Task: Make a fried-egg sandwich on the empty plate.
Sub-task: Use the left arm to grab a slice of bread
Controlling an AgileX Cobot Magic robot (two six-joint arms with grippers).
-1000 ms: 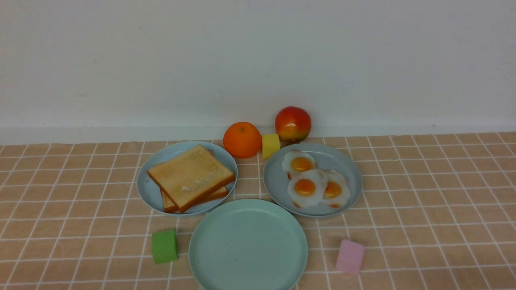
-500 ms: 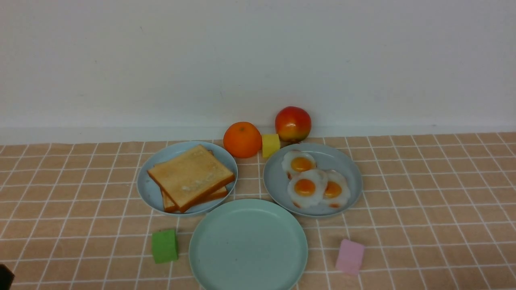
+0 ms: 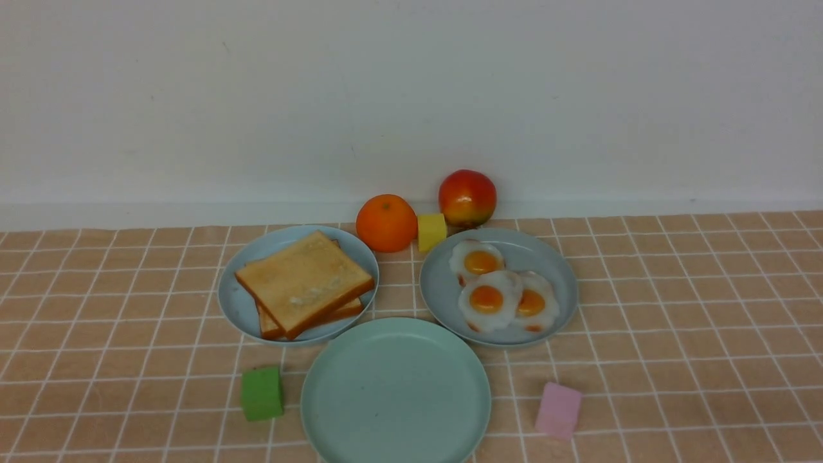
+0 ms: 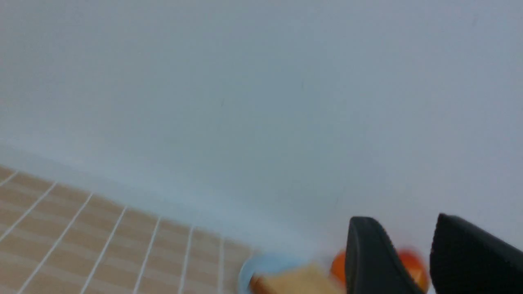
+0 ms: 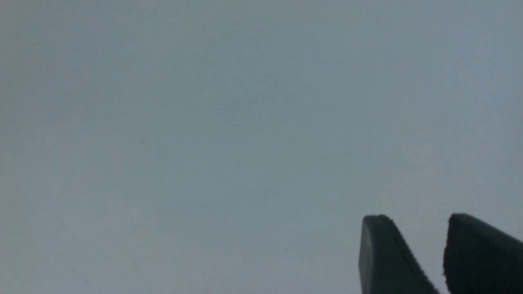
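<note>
- Front view: bright, soft, even light; sharp focus; only a faint shadow under the toast (image 3: 303,283).
- Left wrist view: the toast (image 4: 294,281) is smeared and blurry.
- Right wrist view: dimmer, grey, hazy.

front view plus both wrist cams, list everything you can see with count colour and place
toast slices: at least two, golden-brown, stacked on the sky-blue plate
sky-blue plate: one, left of centre
fried eggs: three, white with orange yolks, on the grey-blue plate
grey-blue plate: one, right of centre
mint-green plate: one, bare, nearest, centre
orange: one, behind the plates
apple: one, red-yellow, by the wall
yellow block: one, between orange and apple
green block: one, left of the mint-green plate
pink block: one, to its right
tablecloth: one, peach, white grid
left gripper: black, open, empty
right gripper: black, open, empty
</note>
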